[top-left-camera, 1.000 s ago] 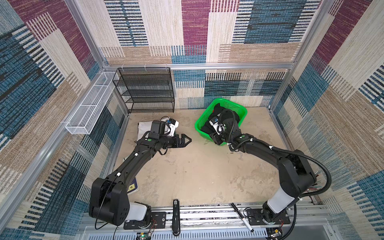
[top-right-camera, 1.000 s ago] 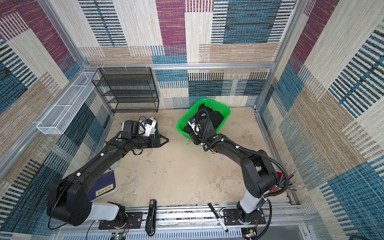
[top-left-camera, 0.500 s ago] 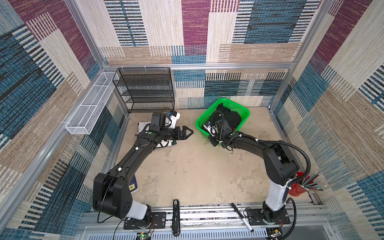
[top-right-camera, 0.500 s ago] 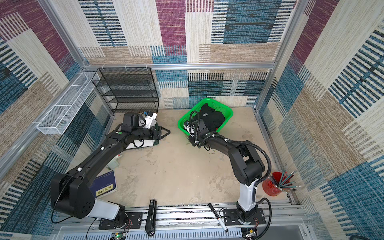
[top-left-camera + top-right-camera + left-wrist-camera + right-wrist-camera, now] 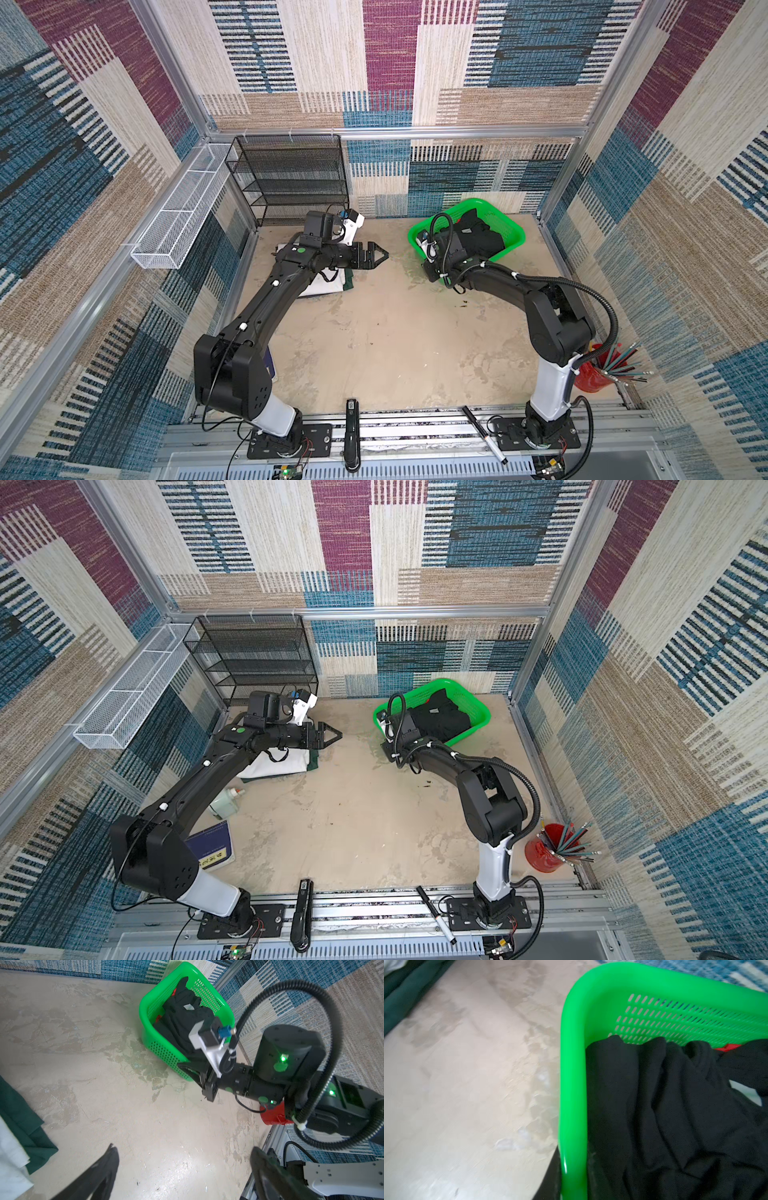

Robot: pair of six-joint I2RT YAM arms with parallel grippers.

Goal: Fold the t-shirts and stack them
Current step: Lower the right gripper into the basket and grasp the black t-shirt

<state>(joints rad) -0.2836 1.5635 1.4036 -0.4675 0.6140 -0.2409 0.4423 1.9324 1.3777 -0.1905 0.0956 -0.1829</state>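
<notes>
- Both top views: the left gripper (image 5: 376, 255) hangs above the tabletop (image 5: 395, 340), fingers spread wide and empty. Its arm covers much of the folded white t-shirt (image 5: 322, 289), which lies on the dark green t-shirt (image 5: 348, 279).
- Both top views: the black t-shirt (image 5: 478, 241) is heaped in the green basket (image 5: 513, 232). The right arm's wrist hides the basket's near corner.
- A top view shows a pale bottle (image 5: 224, 804) and a blue book (image 5: 212, 845) beside the left arm; the bottle does not show in both.
- Left wrist view: the right gripper (image 5: 190, 1068) sits at the basket's corner, one dark finger outside the wall. Whether its fingers are closed, or on what, cannot be told.
- Left wrist view: the grey neck label (image 5: 188, 1006) shows plainly, with a sliver of the red t-shirt (image 5: 158, 1017) under the black cloth.
- Right wrist view, blurred: one finger (image 5: 550, 1178) shows outside the rim, cut off by the frame edge. The other is lost against the black cloth. A red sliver shows at the perforated wall.
</notes>
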